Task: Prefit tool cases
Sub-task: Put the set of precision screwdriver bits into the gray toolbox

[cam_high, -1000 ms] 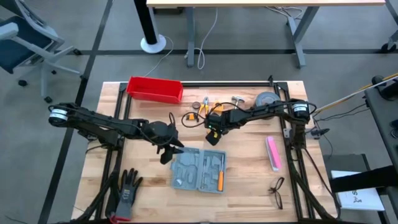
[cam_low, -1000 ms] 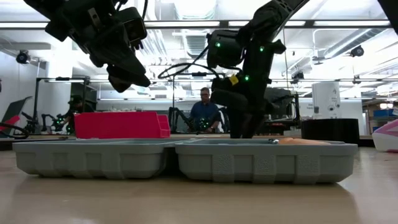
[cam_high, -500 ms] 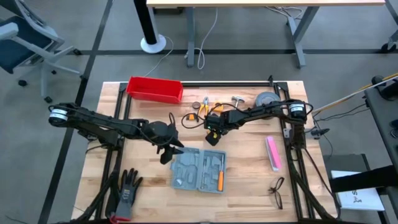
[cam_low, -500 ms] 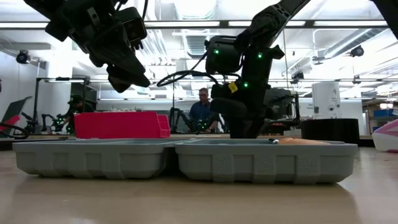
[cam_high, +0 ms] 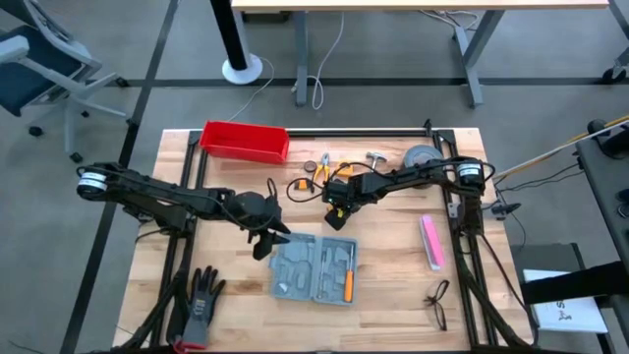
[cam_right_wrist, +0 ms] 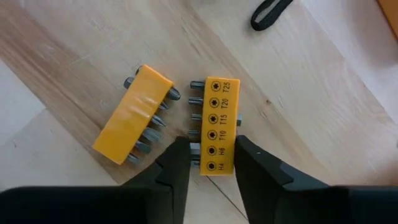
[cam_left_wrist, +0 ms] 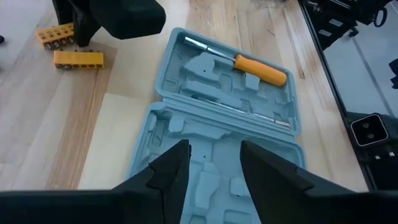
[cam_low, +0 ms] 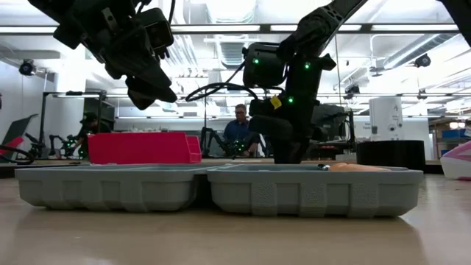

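Note:
The grey-blue tool case (cam_high: 314, 270) lies open on the table, both halves flat, with an orange-handled screwdriver (cam_left_wrist: 261, 68) in one half. My left gripper (cam_left_wrist: 214, 168) hovers open above the case's other half, touching nothing. Beyond the case, toward the far edge, lie two yellow bit holders. My right gripper (cam_right_wrist: 211, 165) points down and is shut on the one with printed sizes (cam_right_wrist: 219, 121). The other holder (cam_right_wrist: 134, 115) lies beside it on the wood. My right gripper pinches the printed bit holder near its H4/H6 end (cam_right_wrist: 216, 158) between its two fingers. One finger (cam_right_wrist: 177, 165) is at the side where the bits stick out, the other (cam_right_wrist: 252, 168) at the flat long side. The fingers come from above, across the holder, which lies on the table.
A red bin (cam_high: 246, 141) stands at the far left. Pliers and small tools (cam_high: 324, 165) and a grey roll (cam_high: 423, 157) lie at the far edge. There is a pink object (cam_high: 430, 241) and glasses (cam_high: 438, 303) at the right, a black glove (cam_high: 201, 295) near left, and a person (cam_low: 241, 132) beyond the table.
In the low view my right gripper's fingers have drawn closer together over the bit holder; the arm has sunk slightly. The left arm and the case have kept still.

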Controlling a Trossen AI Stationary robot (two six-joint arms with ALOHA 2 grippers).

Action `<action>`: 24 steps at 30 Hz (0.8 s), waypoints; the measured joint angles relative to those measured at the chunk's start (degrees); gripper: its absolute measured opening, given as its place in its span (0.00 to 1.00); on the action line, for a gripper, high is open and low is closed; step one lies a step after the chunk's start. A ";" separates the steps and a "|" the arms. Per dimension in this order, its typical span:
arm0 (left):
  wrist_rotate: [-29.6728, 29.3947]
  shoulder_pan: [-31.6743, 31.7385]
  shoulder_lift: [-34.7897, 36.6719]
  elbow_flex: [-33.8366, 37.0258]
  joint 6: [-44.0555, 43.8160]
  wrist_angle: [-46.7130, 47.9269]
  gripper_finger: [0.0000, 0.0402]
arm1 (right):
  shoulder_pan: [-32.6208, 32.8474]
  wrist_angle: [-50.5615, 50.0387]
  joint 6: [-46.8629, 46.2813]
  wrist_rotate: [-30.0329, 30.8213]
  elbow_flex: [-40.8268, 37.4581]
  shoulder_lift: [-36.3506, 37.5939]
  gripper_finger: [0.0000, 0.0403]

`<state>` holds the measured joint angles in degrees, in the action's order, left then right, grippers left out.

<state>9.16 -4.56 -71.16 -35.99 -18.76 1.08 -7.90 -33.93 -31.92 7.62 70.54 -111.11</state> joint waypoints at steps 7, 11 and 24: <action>0.44 -0.02 0.00 -0.01 -0.01 0.01 0.39 | -0.02 0.11 0.46 -0.13 0.00 0.02 0.24; 0.46 -0.01 0.00 0.00 0.00 0.02 0.38 | -0.02 0.09 0.55 -0.52 0.00 -0.04 0.30; 0.48 0.00 0.00 0.00 -0.01 0.04 0.37 | 0.00 0.09 1.29 -0.61 0.07 -1.11 0.35</action>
<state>9.65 -4.57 -71.16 -35.99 -18.77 1.12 -7.90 -33.85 -30.63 7.01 70.61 -112.22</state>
